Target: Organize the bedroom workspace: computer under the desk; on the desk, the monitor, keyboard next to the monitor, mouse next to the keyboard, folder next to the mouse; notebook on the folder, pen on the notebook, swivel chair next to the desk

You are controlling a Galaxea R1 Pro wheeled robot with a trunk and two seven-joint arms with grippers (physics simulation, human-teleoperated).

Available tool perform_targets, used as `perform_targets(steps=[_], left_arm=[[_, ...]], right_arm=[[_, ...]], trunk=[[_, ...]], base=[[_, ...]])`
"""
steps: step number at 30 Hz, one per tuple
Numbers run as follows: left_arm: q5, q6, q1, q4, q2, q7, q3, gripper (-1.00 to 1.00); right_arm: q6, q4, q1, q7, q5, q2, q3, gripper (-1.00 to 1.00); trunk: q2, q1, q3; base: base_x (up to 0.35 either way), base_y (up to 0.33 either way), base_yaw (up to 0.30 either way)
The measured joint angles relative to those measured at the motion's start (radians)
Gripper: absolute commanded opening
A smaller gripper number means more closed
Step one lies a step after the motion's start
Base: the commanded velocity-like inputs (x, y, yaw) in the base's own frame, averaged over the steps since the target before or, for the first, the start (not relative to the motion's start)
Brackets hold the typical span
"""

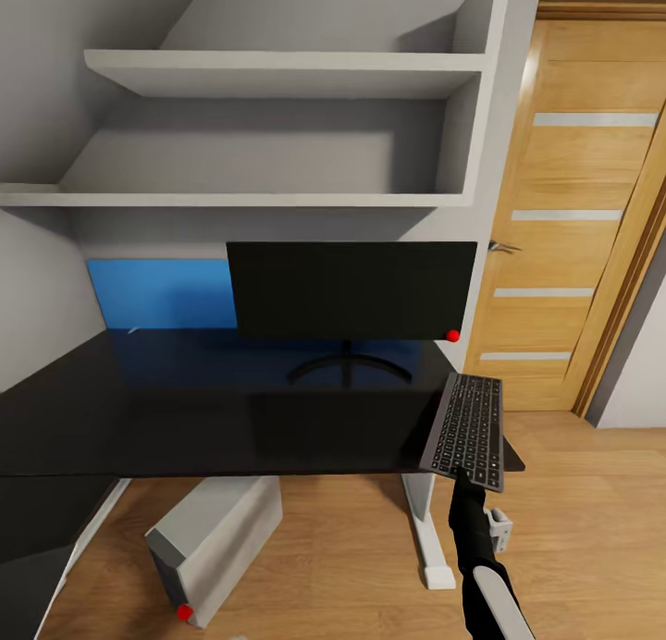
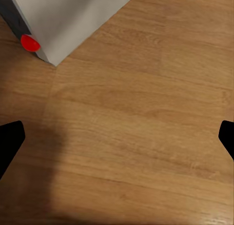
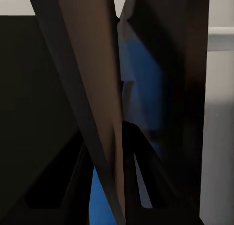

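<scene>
The right gripper's fingers [image 1: 472,488] pinch the slim dark grey keyboard [image 1: 467,429] at its near edge. It hangs half off the black worktop [image 1: 231,409] beyond the fingers, so letting go now could drop it. The left fingers [image 2: 10,142] are spread wide over the wood floor [image 2: 146,137].

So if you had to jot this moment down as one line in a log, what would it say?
right gripper: holds keyboard at desk right edge, overhanging | monitor: on desk | computer: floor under desk | left gripper: open over floor

- Glossy black surface [image 1: 203,409], mirroring blue panel [image 1: 162,293];
- matt black monitor [image 1: 351,289];
- smooth grey computer [image 1: 217,543];
- wood-grain plank floor [image 2: 136,137];
- varnished wooden door [image 1: 573,215].
</scene>
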Motion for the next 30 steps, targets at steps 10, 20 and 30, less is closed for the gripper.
perform_targets(steps=[10, 20, 30], left_arm=[[0.000, 0.000, 0.000, -0.001, -0.001, 0.000, -0.004, 1.00], [0.000, 0.000, 0.000, -0.001, -0.001, -0.001, -0.004, 1.00], [-0.001, 0.000, 0.000, 0.000, -0.001, -0.002, -0.003, 1.00]], right_arm=[[-0.003, -0.003, -0.001, 0.011, 0.013, -0.001, 0.001, -1.00], [-0.002, -0.002, -0.001, 0.019, 0.014, -0.003, 0.002, -1.00], [-0.003, -0.002, -0.001, 0.019, 0.014, -0.003, 0.002, -1.00]], trunk=[[-0.070, 0.038, -0.031], [-0.091, 0.050, -0.041], [-0.091, 0.050, -0.041]], base=[[0.000, 0.000, 0.000], [0.000, 0.000, 0.000], [0.000, 0.000, 0.000]])
